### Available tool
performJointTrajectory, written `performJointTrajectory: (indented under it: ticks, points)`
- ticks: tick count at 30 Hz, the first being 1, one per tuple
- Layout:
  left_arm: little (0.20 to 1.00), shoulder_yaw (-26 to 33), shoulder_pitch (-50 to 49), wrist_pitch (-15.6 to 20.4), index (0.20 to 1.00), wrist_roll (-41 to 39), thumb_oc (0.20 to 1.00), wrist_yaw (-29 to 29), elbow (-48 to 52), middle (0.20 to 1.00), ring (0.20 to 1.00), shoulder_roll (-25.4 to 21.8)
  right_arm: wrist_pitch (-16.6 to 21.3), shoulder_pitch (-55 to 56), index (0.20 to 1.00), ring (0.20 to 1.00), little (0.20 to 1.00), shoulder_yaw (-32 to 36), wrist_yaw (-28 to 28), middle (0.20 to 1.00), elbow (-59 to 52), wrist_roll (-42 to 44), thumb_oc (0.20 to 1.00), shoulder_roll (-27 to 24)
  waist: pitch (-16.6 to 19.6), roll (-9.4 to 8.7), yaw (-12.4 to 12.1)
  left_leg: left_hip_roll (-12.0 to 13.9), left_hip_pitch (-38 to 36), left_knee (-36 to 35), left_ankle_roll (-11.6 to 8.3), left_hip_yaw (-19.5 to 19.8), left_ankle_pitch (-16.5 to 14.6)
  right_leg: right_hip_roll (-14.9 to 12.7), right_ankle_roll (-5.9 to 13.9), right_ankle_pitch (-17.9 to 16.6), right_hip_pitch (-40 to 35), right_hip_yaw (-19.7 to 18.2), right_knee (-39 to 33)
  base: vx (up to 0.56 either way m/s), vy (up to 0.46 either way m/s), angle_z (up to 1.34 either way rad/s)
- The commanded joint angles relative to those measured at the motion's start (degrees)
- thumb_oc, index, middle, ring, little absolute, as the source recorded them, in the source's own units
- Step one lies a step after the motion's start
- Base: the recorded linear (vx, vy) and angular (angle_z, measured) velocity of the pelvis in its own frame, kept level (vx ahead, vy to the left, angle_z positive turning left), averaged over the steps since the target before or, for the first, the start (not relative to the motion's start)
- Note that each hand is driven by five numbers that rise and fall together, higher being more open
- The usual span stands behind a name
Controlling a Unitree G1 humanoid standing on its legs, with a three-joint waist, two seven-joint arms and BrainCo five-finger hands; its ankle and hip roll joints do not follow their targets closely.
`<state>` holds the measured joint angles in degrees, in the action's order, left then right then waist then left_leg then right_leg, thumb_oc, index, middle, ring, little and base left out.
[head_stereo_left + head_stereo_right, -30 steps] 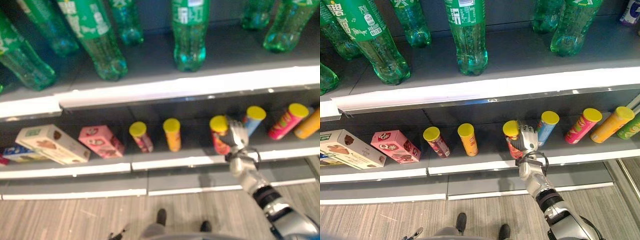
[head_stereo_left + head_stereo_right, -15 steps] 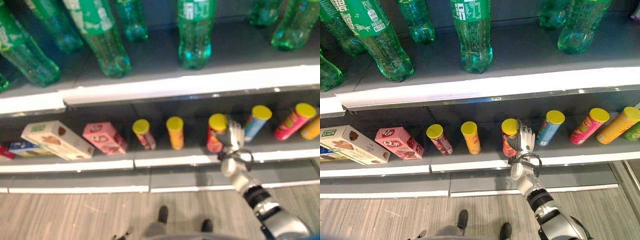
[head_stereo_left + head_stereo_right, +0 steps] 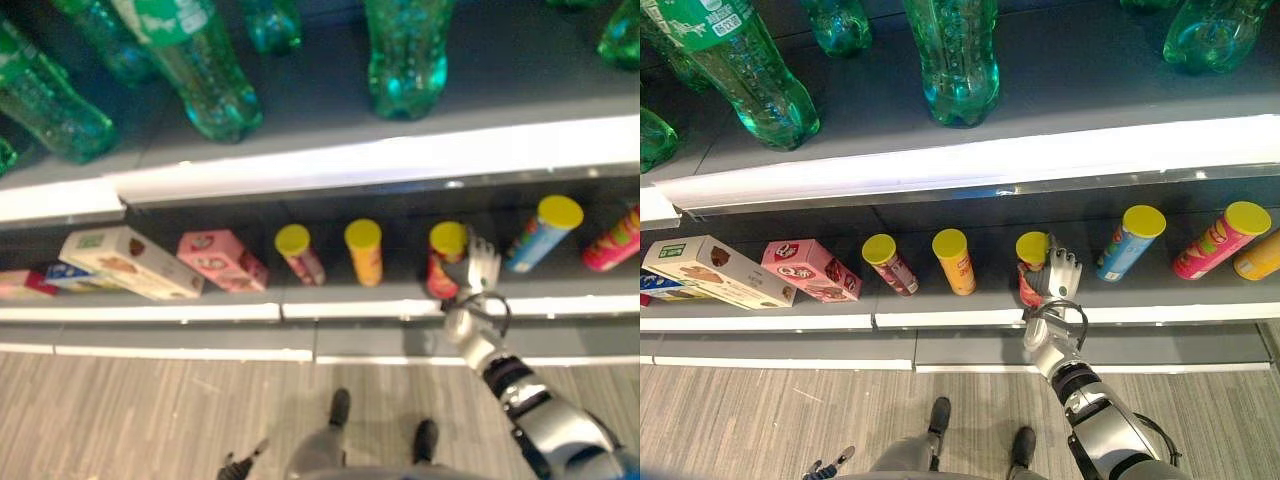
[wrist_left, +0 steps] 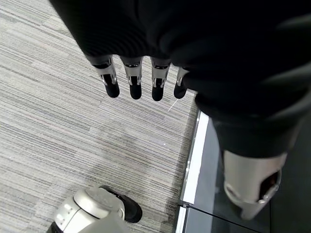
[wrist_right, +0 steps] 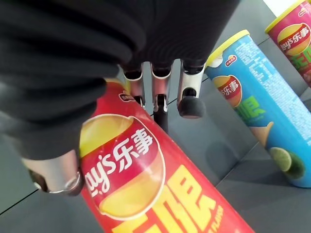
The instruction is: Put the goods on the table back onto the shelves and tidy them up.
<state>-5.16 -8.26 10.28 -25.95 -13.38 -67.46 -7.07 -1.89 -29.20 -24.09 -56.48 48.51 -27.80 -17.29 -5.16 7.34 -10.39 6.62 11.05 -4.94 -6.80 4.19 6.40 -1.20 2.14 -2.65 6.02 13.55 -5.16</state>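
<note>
A red chip can [image 3: 1029, 272] with a yellow lid stands on the lower shelf [image 3: 970, 318], in a row of similar cans. My right hand [image 3: 1062, 277] is against the can's right side, reaching in over the shelf's front edge. In the right wrist view the can [image 5: 146, 184] lies between the thumb [image 5: 53, 174] and the straight fingers [image 5: 189, 104], which pass behind it. My left hand [image 4: 141, 77] hangs over the floor with straight fingers and holds nothing.
A blue can [image 3: 1125, 245] leans just right of my right hand, then a pink one [image 3: 1220, 240]. To the left stand an orange can [image 3: 956, 262], a dark red can [image 3: 890, 265], a pink box [image 3: 810, 270] and a cream box [image 3: 710, 272]. Green bottles [image 3: 960, 60] fill the upper shelf.
The camera has moved, so the whole shelf has shifted in view. The red can stood upright at first and stands the same way now, with my right hand still beside it.
</note>
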Motion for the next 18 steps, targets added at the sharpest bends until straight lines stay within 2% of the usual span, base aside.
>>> performJointTrajectory:
  ticks: [1,12,18]
  points:
    - [1.0,-4.78,4.01,1.42,1.0,-0.34,1.0,-1.04,-4.07,1.0,1.0,-1.67,1.67,-3.86,0.2,0.2,0.2,1.83,-3.38,0.2,-0.36,2.06,0.2,-0.81,1.0,-1.21,-1.46,0.15,4.65,-0.06,-0.83,0.04,0.85,-4.07,5.39,7.0,-3.11,-4.26,0.16,0.0,0.0,0.0]
    - [1.0,-5.93,4.04,1.35,1.0,0.48,1.0,-0.99,-4.02,1.0,1.0,-1.69,2.11,-5.59,0.2,0.2,0.2,4.29,-6.03,0.2,3.92,5.67,0.2,-0.04,1.17,0.07,-2.14,-0.28,6.21,-0.06,-0.8,0.58,1.05,-4.29,5.58,6.72,-1.82,-4.27,0.16,0.0,0.0,0.0]
    - [1.0,-6.0,3.77,1.23,1.0,0.9,1.0,-0.99,-4.1,1.0,1.0,-1.56,2.66,-5.04,0.2,0.2,0.2,4.32,-5.93,0.2,3.92,6.16,0.2,0.7,1.42,0.21,-2.4,-0.3,6.3,-0.06,-0.82,0.62,0.96,-4.32,5.62,6.83,-1.85,-4.25,0.16,0.0,0.0,0.0]
